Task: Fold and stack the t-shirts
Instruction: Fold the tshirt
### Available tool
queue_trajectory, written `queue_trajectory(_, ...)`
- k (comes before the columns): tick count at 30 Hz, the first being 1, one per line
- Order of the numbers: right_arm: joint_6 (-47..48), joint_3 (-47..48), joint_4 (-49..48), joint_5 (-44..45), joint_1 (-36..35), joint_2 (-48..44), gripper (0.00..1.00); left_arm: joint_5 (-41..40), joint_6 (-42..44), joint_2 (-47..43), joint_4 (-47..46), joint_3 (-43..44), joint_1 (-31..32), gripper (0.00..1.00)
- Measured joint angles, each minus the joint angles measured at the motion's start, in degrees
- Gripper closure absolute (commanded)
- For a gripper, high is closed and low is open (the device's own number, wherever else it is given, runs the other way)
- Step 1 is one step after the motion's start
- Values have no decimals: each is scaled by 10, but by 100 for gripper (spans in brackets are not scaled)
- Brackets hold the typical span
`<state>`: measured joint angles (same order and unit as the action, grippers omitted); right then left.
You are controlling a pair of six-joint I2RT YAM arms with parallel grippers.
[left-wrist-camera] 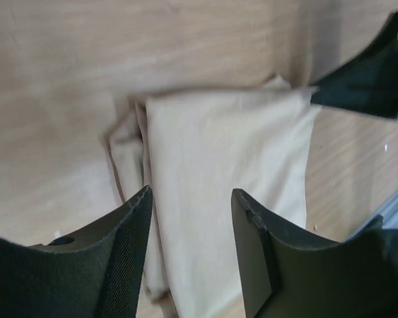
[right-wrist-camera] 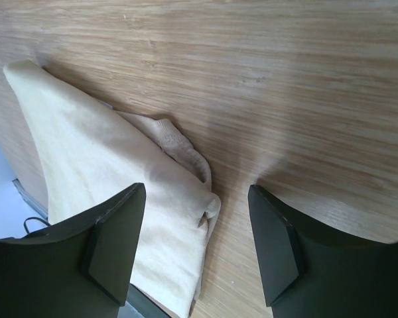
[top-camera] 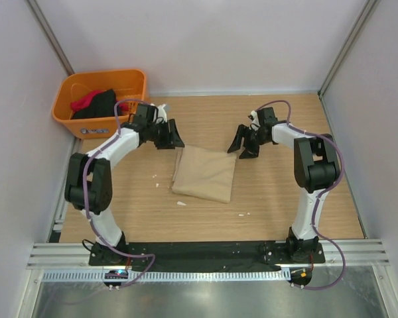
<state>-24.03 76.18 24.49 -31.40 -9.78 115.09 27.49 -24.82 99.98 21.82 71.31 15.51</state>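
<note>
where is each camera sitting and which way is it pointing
Top external: fixed above and behind the bases, looking down at the table, the folded tan shirt and the orange basket; left arm and right arm show whole.
Left wrist: on the left arm, looking down past its open left end effector at the shirt's folded edges.
Right wrist: on the right arm, looking down past its open right end effector at a shirt corner and bare wood.
Shared: all three show the tan shirt.

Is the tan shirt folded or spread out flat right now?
Folded. The tan t-shirt lies as a compact rectangle on the table, with stacked layer edges showing along one side in the left wrist view.
</note>
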Motion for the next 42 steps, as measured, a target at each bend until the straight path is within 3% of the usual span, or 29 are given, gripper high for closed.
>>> queue_trajectory(6,11,-2,12,19,-7,-6,35,-10,25,141,-5,129,0,45)
queue_trajectory(14,13,-9,13,19,-8,-6,44,-18,38,222,6,179,2,44)
queue_trajectory(19,12,-10,13,16,-8,-6,43,-13,41,236,7,196,10,52)
queue_trajectory(24,12,-10,13,13,-8,-6,44,-2,37,242,8,196,16,70)
queue_trajectory(25,12,-10,13,13,-8,-6,48,0,36,244,8,197,16,74)
queue_trajectory(27,11,-10,13,12,-8,-6,59,4,34,250,10,203,16,93)
queue_trajectory(28,10,-10,13,12,-8,-6,71,6,31,254,12,207,16,100)
queue_trajectory(31,3,-10,13,10,-8,-6,92,10,29,258,24,221,16,100)
queue_trajectory(34,-2,-7,18,11,-9,-6,99,0,27,253,40,231,17,100)
queue_trajectory(42,-3,30,72,17,-30,-28,99,-30,11,157,108,208,17,100)
